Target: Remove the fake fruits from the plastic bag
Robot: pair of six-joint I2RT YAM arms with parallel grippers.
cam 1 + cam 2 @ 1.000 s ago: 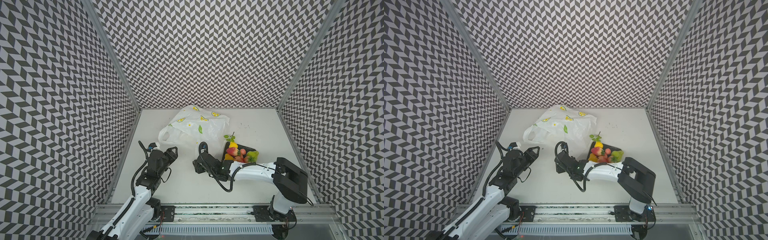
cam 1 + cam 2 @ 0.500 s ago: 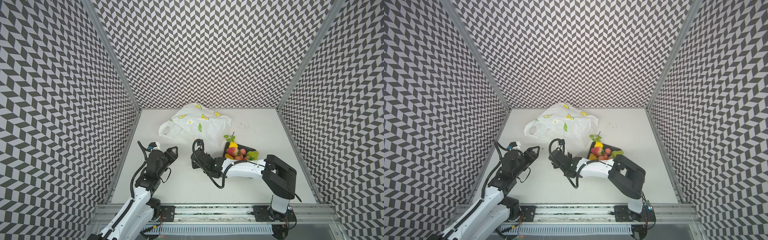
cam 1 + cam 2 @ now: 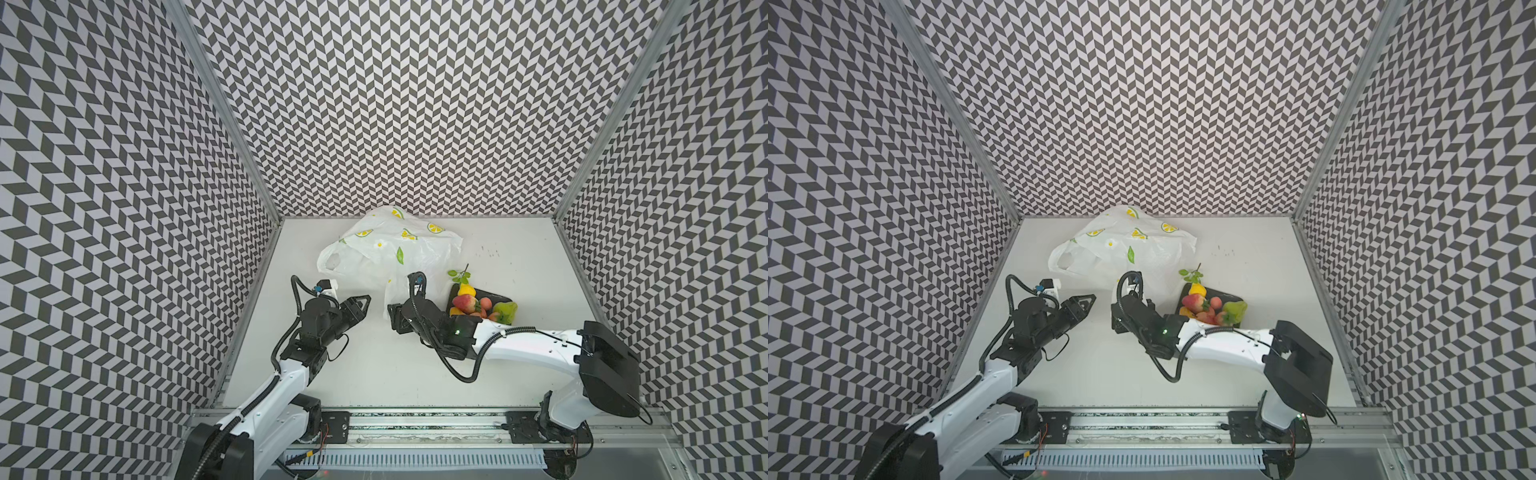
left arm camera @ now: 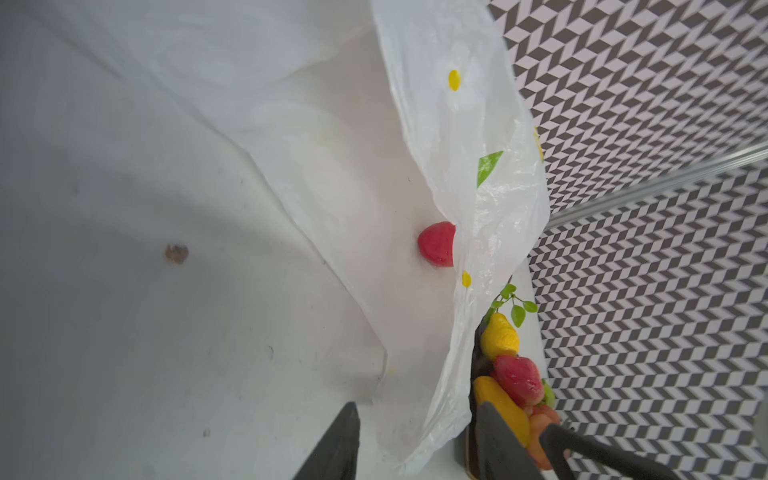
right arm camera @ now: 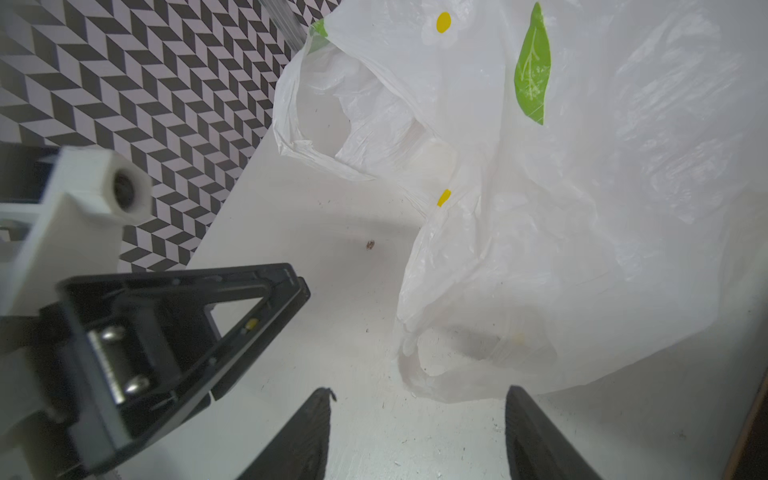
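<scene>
On the white tabletop [image 3: 415, 374], most of the fake fruits [image 3: 478, 309] are heaped on a dark plate [image 3: 495, 296] just beside the plastic bag [image 3: 399, 253], one red fruit [image 4: 436, 245] is left to be taken from inside it, and the left pincer [image 3: 363, 302] and right pincer [image 3: 391, 318] are held empty, jaws apart, near its mouth.

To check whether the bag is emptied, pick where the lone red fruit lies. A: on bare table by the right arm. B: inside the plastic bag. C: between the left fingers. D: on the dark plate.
B: the left wrist view shows the red fruit lying inside the plastic bag on its lower film, one edge under the upper layer, away from the dark plate.
</scene>
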